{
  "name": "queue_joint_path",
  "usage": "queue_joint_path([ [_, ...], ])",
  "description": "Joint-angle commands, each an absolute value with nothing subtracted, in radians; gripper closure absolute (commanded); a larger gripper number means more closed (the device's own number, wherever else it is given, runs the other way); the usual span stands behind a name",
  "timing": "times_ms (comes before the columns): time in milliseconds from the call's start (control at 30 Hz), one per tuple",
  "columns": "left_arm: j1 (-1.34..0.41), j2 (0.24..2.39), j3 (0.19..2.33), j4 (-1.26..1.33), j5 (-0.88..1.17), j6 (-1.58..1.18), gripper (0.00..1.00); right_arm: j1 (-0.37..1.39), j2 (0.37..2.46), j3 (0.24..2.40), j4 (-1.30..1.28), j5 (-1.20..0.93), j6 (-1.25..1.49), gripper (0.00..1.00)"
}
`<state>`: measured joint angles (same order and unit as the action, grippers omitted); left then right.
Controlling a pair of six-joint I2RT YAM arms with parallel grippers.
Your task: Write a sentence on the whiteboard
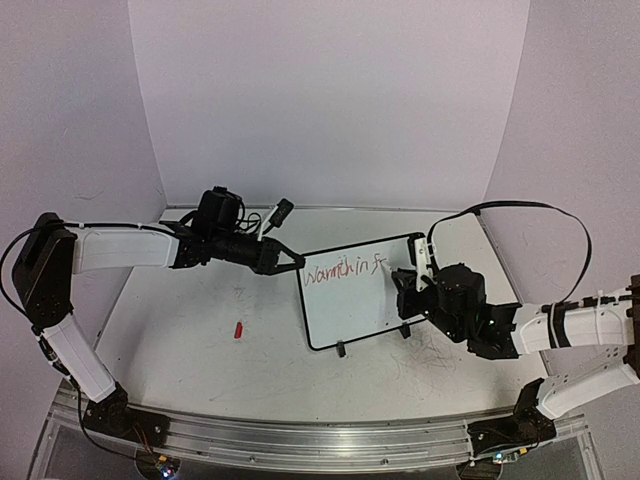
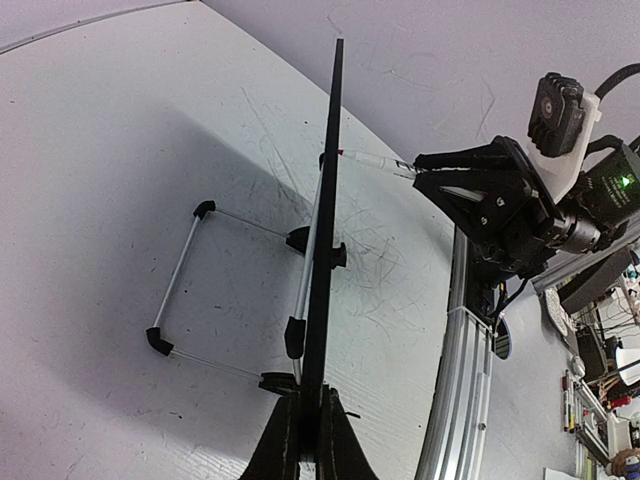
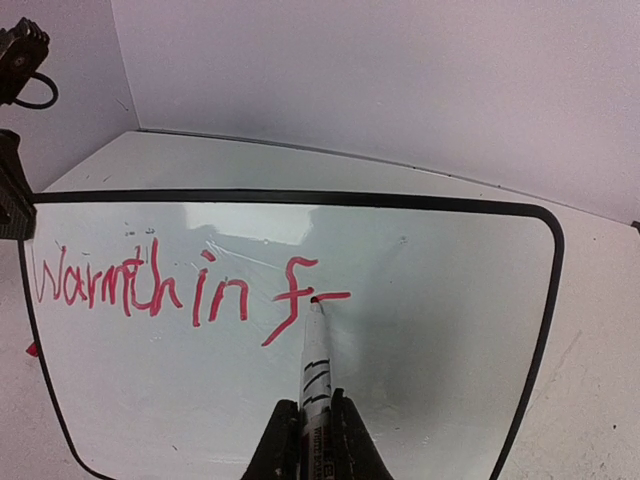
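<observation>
**Progress.** A large scuffed white worktop [image 1: 190, 350] is carrying a small rectangular whiteboard [image 1: 345, 315] with a thin black frame. The board is standing propped right of the worktop's centre. The left gripper [image 1: 296, 264] is steadying it, with its fingers [image 2: 285, 440] closing narrowly on the board's left edge. The right gripper [image 1: 402, 285] is clamping its fingers round the barrel of a white-bodied red marker [image 3: 318, 375], whose tip is touching the board face. The red handwritten sentence [image 3: 150, 288] is reading "Warmth in f" so far, and the tip is sitting just right of the "f". My judgement is that less than half is done. That word is barely begun, and the lower part of the board is carrying no writing.

**Materials.**
- **Worktop:** hard and matte, showing fine dark scratches all over.
- **Board:** glossy with rounded corners and very thin edge-on, leaning on a silver wire stand [image 2: 180, 290] with black tips.
- **Marker:** a slim cylinder with a printed label.
- **Strokes:** varying in thickness.
- **Other:** a small red piece [image 1: 238, 329], possibly the marker's cap, is lying on the worktop left of the board and apart from it.
</observation>
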<state>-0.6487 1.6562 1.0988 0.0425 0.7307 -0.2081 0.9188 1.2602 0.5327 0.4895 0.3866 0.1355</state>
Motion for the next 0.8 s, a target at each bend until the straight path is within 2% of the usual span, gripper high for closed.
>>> queue_joint_path([
  [0,-0.643,1.633,1.106,0.059,0.750,-0.198,1.00,0.918,1.261,0.544,0.453,0.371,0.154,1.00],
  [767,-0.643,1.634,1.107,0.059,0.752,-0.199,1.00,0.918,1.241,0.546,0.454,0.456,0.169,1.00],
])
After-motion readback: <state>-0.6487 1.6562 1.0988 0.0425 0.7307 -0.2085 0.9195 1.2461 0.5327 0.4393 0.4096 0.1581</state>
